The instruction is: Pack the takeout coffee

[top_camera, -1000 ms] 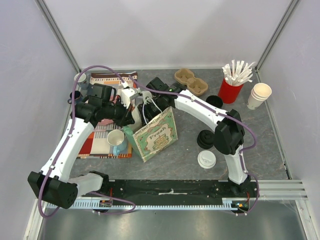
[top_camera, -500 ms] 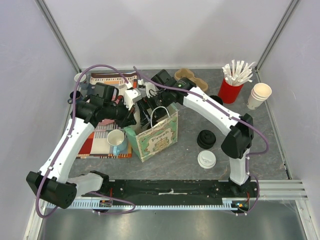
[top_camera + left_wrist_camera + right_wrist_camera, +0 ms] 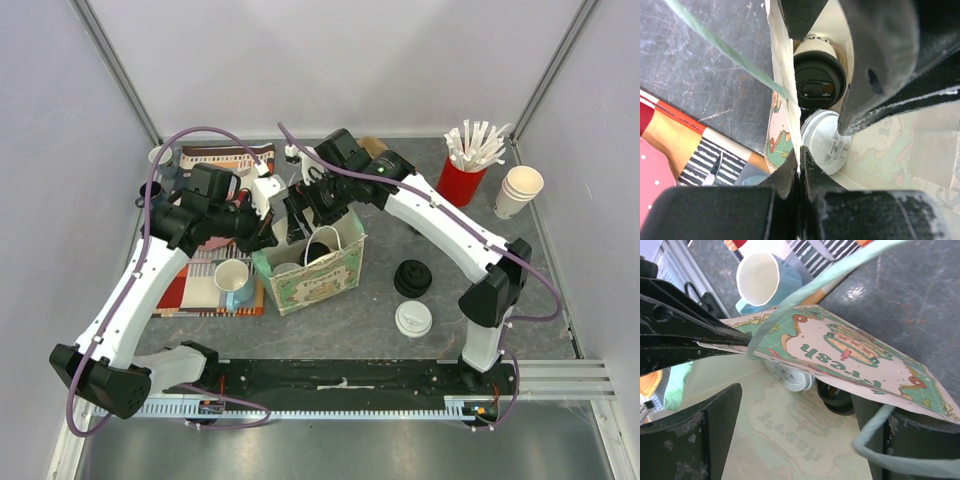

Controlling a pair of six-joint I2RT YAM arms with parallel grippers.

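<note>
Bag: paper, printed in cream and pale green with thin green cord handles; stands upright with its mouth open on the table. "Fresh" is written on the outer side, and the print shows faintly through the inner wall.
Left claw: fully closed, pinching the top edge of the bag's back wall.
Right claw: spread wide just over the bag's mouth, holding nothing.
Coffee in bag: round white plastic sip lid, low inside the bag, beside the black-lidded cup.
Black-lidded cup: glossy black lid, pale wall with dark lettering that is only partly legible.
Coffee on table: white lid, well right of the bag and just nearer than a black lid.
Mug: blue outside, cream inside, left of the bag.
</note>
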